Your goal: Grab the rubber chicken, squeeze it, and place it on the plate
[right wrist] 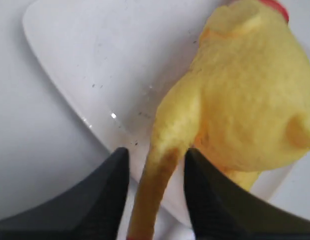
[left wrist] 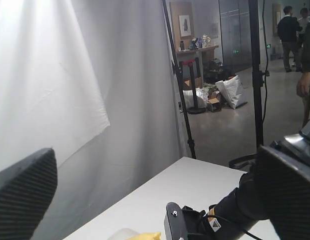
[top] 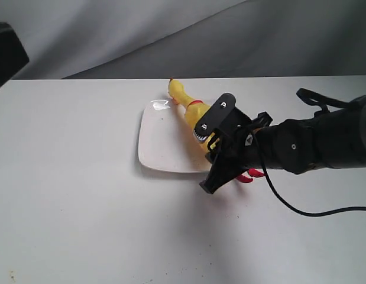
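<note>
Currently, the chicken (top: 191, 113) is laid diagonally across the plate (top: 162, 142), which is set on the worktop (top: 82, 207). Its head is extended past the far edge, and its red feet (top: 249, 175) are left beyond the near edge. The right gripper (right wrist: 155, 160) is positioned at the legs; its jaws are parted, with one yellow leg between them. The left gripper (left wrist: 155, 165) is seen only in its wrist view: jaws wide apart, nothing between them.

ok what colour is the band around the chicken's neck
Red: the collar on the rubber chicken, seen best in the exterior view.
</note>
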### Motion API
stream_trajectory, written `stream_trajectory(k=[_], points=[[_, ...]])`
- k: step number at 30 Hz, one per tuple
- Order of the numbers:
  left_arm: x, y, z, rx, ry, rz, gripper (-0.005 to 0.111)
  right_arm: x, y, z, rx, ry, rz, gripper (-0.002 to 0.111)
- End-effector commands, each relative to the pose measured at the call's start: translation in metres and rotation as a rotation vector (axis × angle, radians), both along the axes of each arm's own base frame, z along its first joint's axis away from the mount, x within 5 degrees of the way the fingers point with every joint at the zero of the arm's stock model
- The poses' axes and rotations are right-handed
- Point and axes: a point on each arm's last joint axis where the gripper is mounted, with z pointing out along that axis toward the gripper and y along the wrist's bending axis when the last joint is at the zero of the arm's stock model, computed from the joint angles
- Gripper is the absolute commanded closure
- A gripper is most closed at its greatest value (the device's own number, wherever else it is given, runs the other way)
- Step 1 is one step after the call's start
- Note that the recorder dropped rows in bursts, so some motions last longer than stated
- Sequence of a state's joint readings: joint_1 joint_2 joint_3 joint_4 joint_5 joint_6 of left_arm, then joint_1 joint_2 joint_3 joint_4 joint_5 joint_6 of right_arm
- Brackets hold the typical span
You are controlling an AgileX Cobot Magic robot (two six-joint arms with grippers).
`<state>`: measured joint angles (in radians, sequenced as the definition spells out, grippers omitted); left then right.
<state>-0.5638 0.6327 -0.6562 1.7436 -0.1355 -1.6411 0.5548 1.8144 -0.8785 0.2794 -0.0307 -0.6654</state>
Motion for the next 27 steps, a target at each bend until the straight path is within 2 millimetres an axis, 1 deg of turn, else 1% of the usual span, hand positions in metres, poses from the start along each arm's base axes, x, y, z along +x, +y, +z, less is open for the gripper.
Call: stream_trajectory(k=[1, 3, 4, 6, 8, 9, 12, 13, 16, 18, 21, 25, 26, 27], points=[[-0.001, 0.001, 0.0, -0.006, 0.0, 0.006, 0.004, -0.004, -0.003, 0.002, -0.021, 0.052, 0.014, 0.054], [0.0, 0.001, 0.0, -0.007, 0.0, 0.011, 0.004, -0.008, -0.004, 0.012, -0.015, 0.056, 0.022, 0.054], [0.0, 0.002, 0.0, -0.009, -0.001, 0.021, 0.004, -0.01, -0.005, 0.022, -0.006, 0.049, 0.026, 0.056], [0.002, 0.004, 0.0, -0.013, -0.003, 0.046, 0.004, -0.017, -0.008, 0.049, 0.032, 0.011, 0.027, 0.061], [0.003, 0.006, 0.001, -0.019, -0.006, 0.078, 0.004, -0.028, -0.014, 0.082, 0.098, -0.036, 0.009, 0.071], [0.004, 0.007, 0.001, -0.021, -0.007, 0.085, 0.004, -0.032, -0.016, 0.092, 0.125, -0.041, -0.005, 0.078], [0.005, 0.008, 0.001, -0.025, -0.009, 0.107, 0.006, -0.058, -0.03, 0.141, 0.21, -0.119, -0.003, 0.102], [0.005, 0.008, 0.001, -0.025, -0.009, 0.107, 0.009, -0.066, -0.034, 0.152, 0.225, -0.139, 0.004, 0.108], [0.005, 0.008, 0.001, -0.027, -0.007, 0.106, 0.026, -0.097, -0.052, 0.193, 0.303, -0.245, 0.018, 0.108], [0.005, 0.008, 0.001, -0.027, -0.007, 0.106, 0.044, -0.119, -0.064, 0.217, 0.37, -0.313, 0.016, 0.108], [0.005, 0.008, 0.001, -0.026, -0.007, 0.1, 0.07, -0.15, -0.081, 0.244, 0.502, -0.377, 0.012, 0.108], [0.003, 0.005, 0.001, -0.019, -0.004, 0.066, 0.1, -0.188, -0.103, 0.269, 0.606, -0.5, 0.027, 0.108], [0.002, 0.005, 0.001, -0.018, -0.003, 0.059, 0.106, -0.198, -0.109, 0.274, 0.626, -0.532, 0.032, 0.108], [0.002, 0.004, 0.001, -0.014, -0.005, 0.057, 0.106, -0.207, -0.115, 0.278, 0.645, -0.564, 0.037, 0.108]])
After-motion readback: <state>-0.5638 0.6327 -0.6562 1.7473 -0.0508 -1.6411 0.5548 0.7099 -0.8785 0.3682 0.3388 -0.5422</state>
